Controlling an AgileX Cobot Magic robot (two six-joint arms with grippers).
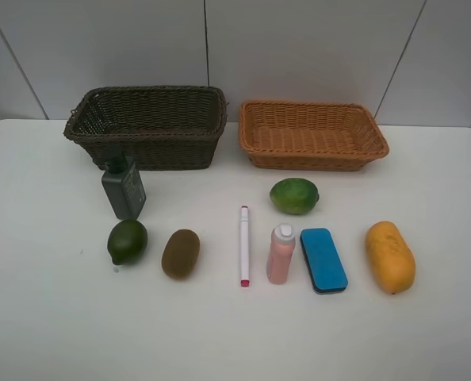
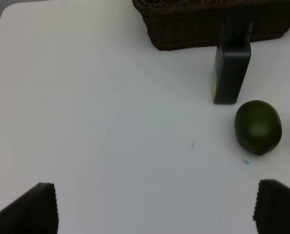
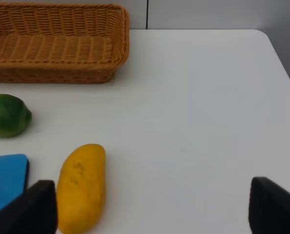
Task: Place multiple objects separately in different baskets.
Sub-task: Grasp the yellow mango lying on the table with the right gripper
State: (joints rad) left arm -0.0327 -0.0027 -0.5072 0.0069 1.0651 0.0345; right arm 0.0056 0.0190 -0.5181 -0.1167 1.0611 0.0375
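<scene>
Row centred on marker [image 1: 244,245]. Left of it: kiwi [image 1: 181,253], lime [image 1: 128,241], dark bottle [image 1: 124,188]. Right of it: pink bottle [image 1: 281,254], eraser [image 1: 323,259], mango [image 1: 390,256], second green fruit [image 1: 294,196]. Behind marker: brown basket [image 1: 156,151] leftward, tan basket [image 1: 315,161] rightward, both apparently empty, though brown floor partly hidden. Items spaced apart, likely for clean single grasps. Jaws of left gripper [image 2: 157,209] and right gripper [image 3: 155,207] spread wide, holding nothing, poised over table [image 1: 45,317].

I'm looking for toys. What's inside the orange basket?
Nothing shows inside the orange basket, only its woven bottom. Its near wall hides a thin strip of it.
</scene>
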